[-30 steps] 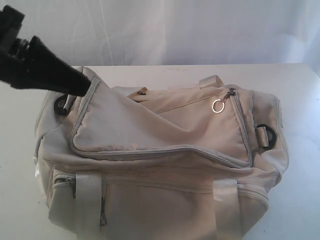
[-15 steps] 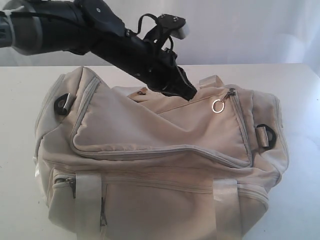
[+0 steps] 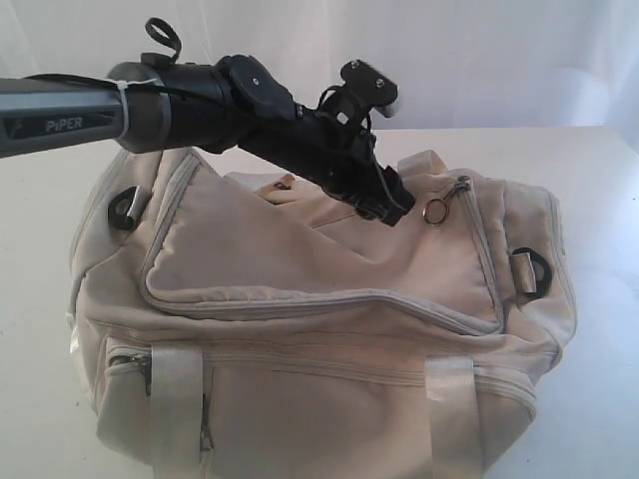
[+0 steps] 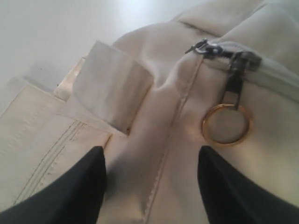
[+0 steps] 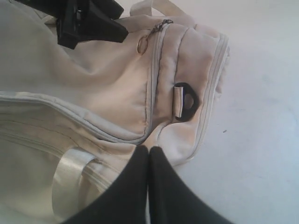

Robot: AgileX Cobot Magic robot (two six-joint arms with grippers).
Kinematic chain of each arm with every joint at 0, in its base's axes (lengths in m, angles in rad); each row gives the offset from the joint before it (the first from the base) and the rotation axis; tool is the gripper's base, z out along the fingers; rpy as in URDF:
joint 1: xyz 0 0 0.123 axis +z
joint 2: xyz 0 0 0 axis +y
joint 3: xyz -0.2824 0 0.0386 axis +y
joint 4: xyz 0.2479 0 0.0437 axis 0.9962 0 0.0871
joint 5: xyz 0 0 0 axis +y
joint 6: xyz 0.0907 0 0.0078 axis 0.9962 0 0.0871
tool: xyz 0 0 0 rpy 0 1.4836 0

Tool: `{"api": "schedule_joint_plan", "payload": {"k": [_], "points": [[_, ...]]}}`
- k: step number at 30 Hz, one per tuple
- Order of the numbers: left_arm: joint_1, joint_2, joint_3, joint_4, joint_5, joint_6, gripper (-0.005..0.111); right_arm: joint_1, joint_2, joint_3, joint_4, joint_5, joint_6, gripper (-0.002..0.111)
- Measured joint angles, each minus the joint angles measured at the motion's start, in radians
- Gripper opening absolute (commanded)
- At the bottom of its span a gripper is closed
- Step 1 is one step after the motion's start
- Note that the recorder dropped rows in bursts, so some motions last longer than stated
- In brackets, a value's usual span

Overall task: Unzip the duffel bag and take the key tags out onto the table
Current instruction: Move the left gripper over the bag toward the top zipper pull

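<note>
White table [image 3: 599, 170] before a pale backdrop holds the beige bag [image 3: 319, 269], its top zipper closed. Lettering on the left arm [image 3: 60, 122] reads "PiPER". The left wrist view reveals the left gripper [image 4: 149, 156] spread wide over the fabric, just beside the gold ring [image 4: 226, 124] on the zipper pull. Only the right wrist view catches the right gripper [image 5: 148, 154], fingers pressed together on nothing, near the black D-ring [image 5: 186, 100].

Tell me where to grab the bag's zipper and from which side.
Pinch the dark pull tab where it meets its gold ring. It lies flat on the bag, so come from above with the open left hand, straddling it.
</note>
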Motion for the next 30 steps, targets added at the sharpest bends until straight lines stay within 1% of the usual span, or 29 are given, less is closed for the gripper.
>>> {"api": "schedule_joint_plan", "payload": {"k": [5,7,9,11,13,14,19,23,27,30], "points": [[0.000,0.030,0.000,0.002,-0.033,0.004,0.057,0.000,0.000,0.000,0.000,-0.001,0.000,0.000],[0.000,0.037,0.000,0.004,-0.036,0.004,0.052,0.000,0.000,0.000,0.000,-0.002,0.000,0.000],[0.000,0.040,0.000,0.004,-0.034,0.004,0.039,0.000,0.000,0.000,0.000,-0.002,0.000,0.000],[0.000,0.040,0.000,0.004,-0.022,0.004,0.023,0.000,0.000,0.000,0.000,-0.002,0.000,0.000],[0.000,0.040,0.000,0.004,-0.008,0.004,0.004,0.000,0.000,0.000,0.000,-0.002,0.000,0.000],[0.000,0.040,0.000,0.006,0.000,0.007,0.000,0.000,0.000,0.000,0.000,-0.002,0.000,0.000],[0.000,0.038,0.000,0.021,0.033,0.009,0.000,0.000,0.000,0.000,-0.004,-0.011,0.000,0.000],[0.000,0.000,0.000,0.058,0.076,0.009,0.000,0.000,0.009,0.018,-0.004,-0.020,0.000,0.000],[0.002,-0.042,0.000,0.086,0.108,0.009,0.000,0.000,0.067,0.017,0.005,-0.025,0.000,0.000],[0.004,-0.058,0.000,0.102,0.126,0.009,0.000,0.000,0.140,0.005,0.049,-0.030,-0.014,0.000]]}}
